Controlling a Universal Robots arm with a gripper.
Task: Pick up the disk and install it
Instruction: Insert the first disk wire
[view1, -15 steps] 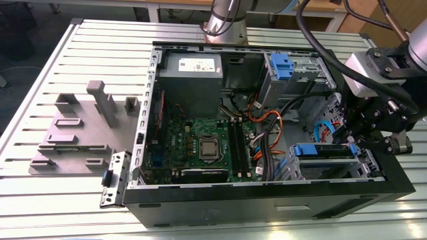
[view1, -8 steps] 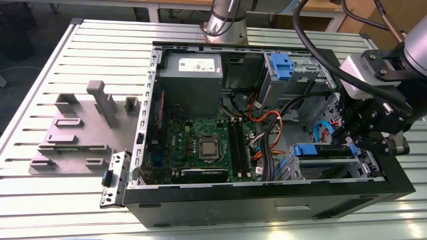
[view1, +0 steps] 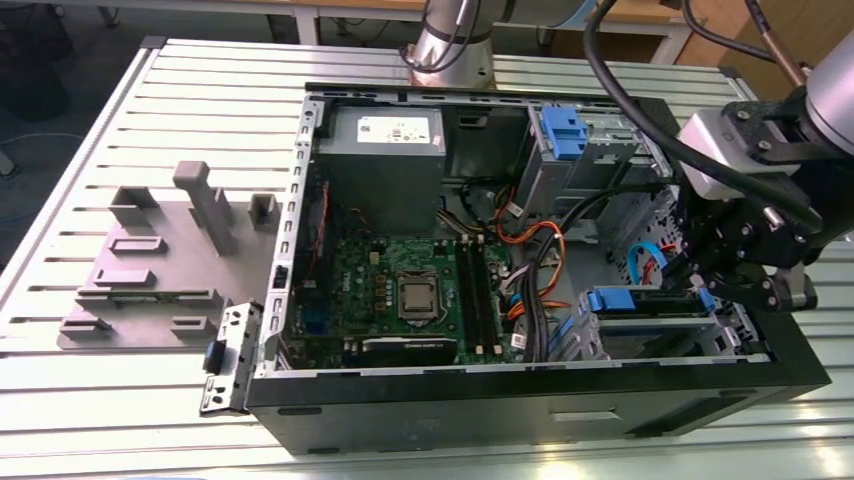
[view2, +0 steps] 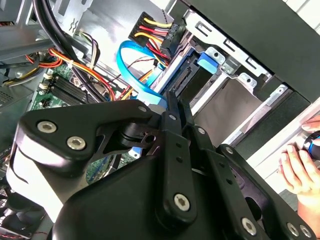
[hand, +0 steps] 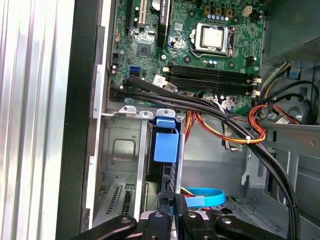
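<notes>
Disk, blue-framed, in drive cage

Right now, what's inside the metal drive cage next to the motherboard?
The disk stands on edge in one slot of the cage, its blue handle showing; the slot beside it shows bare metal. The pincer hides part of the disk, and the cage walls hide its label.
</notes>
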